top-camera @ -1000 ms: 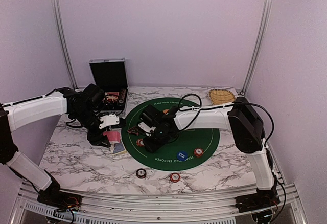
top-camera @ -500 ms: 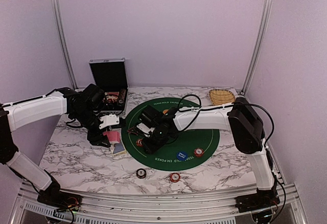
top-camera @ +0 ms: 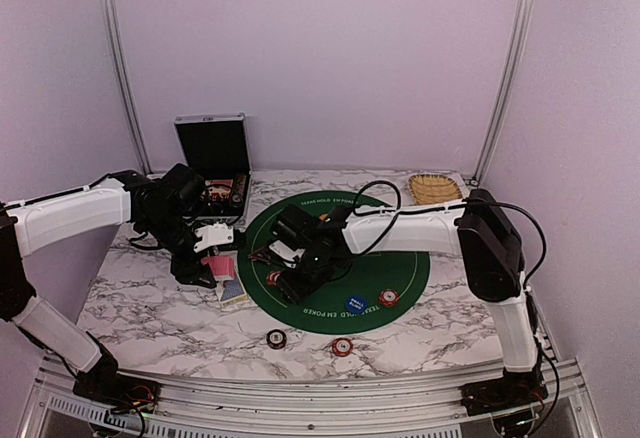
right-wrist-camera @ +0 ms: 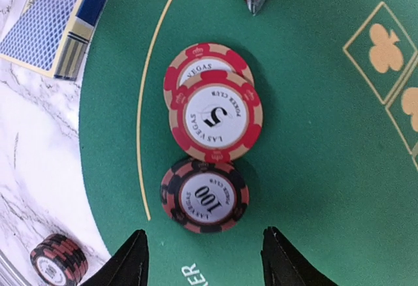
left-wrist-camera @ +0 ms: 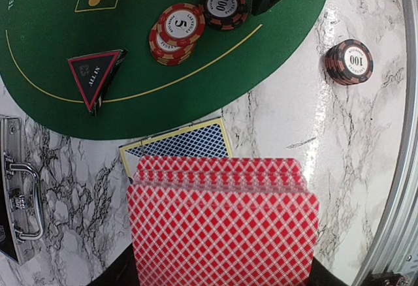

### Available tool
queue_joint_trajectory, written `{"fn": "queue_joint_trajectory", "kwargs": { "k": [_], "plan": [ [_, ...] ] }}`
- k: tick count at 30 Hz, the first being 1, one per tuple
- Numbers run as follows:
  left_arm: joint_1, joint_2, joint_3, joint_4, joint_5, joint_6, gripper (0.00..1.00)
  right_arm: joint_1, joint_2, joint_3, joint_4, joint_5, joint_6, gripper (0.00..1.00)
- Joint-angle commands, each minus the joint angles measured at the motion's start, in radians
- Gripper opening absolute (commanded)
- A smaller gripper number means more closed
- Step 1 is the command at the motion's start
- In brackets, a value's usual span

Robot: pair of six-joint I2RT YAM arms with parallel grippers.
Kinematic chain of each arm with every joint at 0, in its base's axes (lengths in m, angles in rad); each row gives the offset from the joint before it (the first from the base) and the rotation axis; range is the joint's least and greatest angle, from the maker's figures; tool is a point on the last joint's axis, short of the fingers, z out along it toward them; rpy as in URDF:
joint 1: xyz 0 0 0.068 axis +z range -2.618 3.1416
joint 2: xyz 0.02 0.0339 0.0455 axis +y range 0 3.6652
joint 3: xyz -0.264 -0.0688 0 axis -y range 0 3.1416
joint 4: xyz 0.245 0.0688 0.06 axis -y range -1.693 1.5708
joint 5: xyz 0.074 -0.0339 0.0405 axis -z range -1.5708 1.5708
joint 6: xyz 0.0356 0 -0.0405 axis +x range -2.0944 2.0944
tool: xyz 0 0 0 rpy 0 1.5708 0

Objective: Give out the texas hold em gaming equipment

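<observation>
My left gripper (top-camera: 216, 269) is shut on a stack of red-backed cards (left-wrist-camera: 222, 227), held over the marble beside the green mat (top-camera: 400, 258). My right gripper (right-wrist-camera: 206, 260) is open and empty, low over the mat, with its fingertips (right-wrist-camera: 134, 260) just short of a dark 100 chip (right-wrist-camera: 205, 196). Two stacked red 5 chips (right-wrist-camera: 215, 119) touch that chip on its far side. A dark triangular marker (left-wrist-camera: 95, 77) lies on the mat beyond them. A blue disc button (top-camera: 357, 304) and a red chip stack (top-camera: 388, 298) lie on the mat's near right.
A blue-backed deck (left-wrist-camera: 179, 143) lies on the marble under the held cards. Chip stacks sit on the marble near the front (top-camera: 276, 338) (top-camera: 342, 346). The open black case (top-camera: 214, 158) stands at back left, the wicker basket (top-camera: 434, 189) at back right.
The right arm's elbow has shifted slightly to the right; its gripper stays near the chips. The left arm has not moved.
</observation>
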Motion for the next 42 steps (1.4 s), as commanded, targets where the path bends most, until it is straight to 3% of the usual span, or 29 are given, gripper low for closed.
{"fn": "queue_joint_trajectory", "kwargs": {
  "k": [1,11,22,29,42],
  "plan": [
    [0.005,-0.03,0.031,-0.034,0.019,0.003,0.0,0.043,-0.125,-0.003,-0.084,0.079,-0.001,0.58],
    [0.005,-0.03,0.034,-0.037,0.02,0.001,0.0,0.175,-0.205,-0.096,-0.088,-0.036,-0.029,0.77],
    [0.005,-0.037,0.033,-0.037,0.014,0.0,0.0,0.211,-0.117,-0.078,-0.008,-0.094,-0.041,0.81],
    [0.005,-0.034,0.035,-0.038,0.015,0.0,0.0,0.214,-0.065,-0.043,-0.006,-0.092,-0.053,0.78],
    [0.005,-0.037,0.033,-0.038,0.009,0.003,0.0,0.218,-0.017,-0.021,-0.001,-0.084,-0.066,0.65]
  ]
}}
